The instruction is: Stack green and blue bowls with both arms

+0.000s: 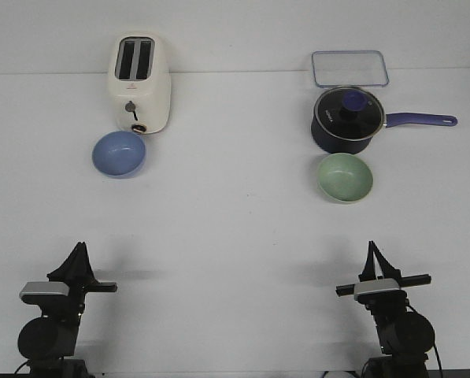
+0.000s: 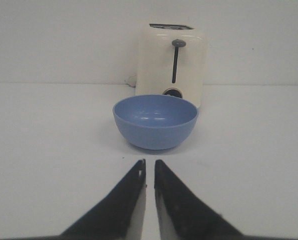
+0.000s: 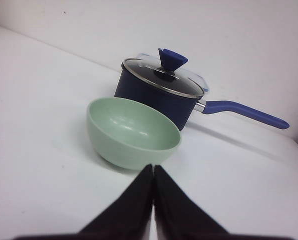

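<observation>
The blue bowl (image 1: 119,153) sits upright on the white table at the far left, just in front of a toaster. The green bowl (image 1: 345,176) sits upright at the far right, just in front of a saucepan. Both are empty. My left gripper (image 1: 79,246) rests near the front left, well short of the blue bowl (image 2: 155,122); its fingers (image 2: 149,162) stand almost together with a thin slit, holding nothing. My right gripper (image 1: 371,246) rests near the front right, short of the green bowl (image 3: 131,132); its fingers (image 3: 153,167) are pressed together, empty.
A cream toaster (image 1: 140,83) stands close behind the blue bowl. A dark navy lidded saucepan (image 1: 347,118) with its handle pointing right stands close behind the green bowl. A clear rectangular container (image 1: 349,68) lies behind the pan by the back wall.
</observation>
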Available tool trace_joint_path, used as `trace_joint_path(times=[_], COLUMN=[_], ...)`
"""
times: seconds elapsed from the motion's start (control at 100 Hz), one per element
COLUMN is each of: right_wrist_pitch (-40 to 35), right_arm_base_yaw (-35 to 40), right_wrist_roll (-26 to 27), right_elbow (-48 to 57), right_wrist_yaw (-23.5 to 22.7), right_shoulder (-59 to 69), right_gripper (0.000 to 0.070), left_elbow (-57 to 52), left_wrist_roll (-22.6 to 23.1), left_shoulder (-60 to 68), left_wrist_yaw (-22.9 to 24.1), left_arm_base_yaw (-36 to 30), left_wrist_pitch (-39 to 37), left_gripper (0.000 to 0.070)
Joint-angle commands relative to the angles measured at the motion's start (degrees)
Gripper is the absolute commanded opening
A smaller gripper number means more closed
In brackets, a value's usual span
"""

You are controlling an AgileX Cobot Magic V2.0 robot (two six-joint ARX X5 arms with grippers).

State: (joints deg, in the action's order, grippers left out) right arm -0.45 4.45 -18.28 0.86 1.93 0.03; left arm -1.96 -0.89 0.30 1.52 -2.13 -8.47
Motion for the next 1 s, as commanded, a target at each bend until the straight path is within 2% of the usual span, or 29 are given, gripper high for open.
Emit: trace_joint_path(times=[0.0,0.77,0.87,0.93,0.99], right_wrist_pitch=[0.9,1.4,2.3,2.6,3.1], right_arm_base_yaw=[0.1,0.1,0.1,0.1,0.1], right_wrist_roll=[-0.6,-0.5,2.8,8.7,16.8], right_elbow=[-0.1,-0.1,-0.1,-0.1,-0.1], right_wrist_yaw=[0.0,-0.5,-0.6,-0.6,-0.3], right_shoulder=[0.0,0.0,0.0,0.0,0.0], right_gripper=[0.0,0.0,0.0,0.0,0.0], left_elbow=[1.2,1.2,1.2,1.2,1.2], left_wrist_roll=[0.6,0.6,0.7,0.6,0.6], left_shoulder=[-0.1,-0.1,-0.1,-0.1,-0.1], left_wrist_yaw=[-0.1,-0.1,-0.1,0.0,-0.1], left_arm_base_yaw=[0.0,0.0,0.0,0.0,0.0], left_wrist_pitch=[-0.6,-0.6,-0.6,-0.6,-0.6], left_gripper=[0.0015,0.0015,0.0015,0.0015,0.0015])
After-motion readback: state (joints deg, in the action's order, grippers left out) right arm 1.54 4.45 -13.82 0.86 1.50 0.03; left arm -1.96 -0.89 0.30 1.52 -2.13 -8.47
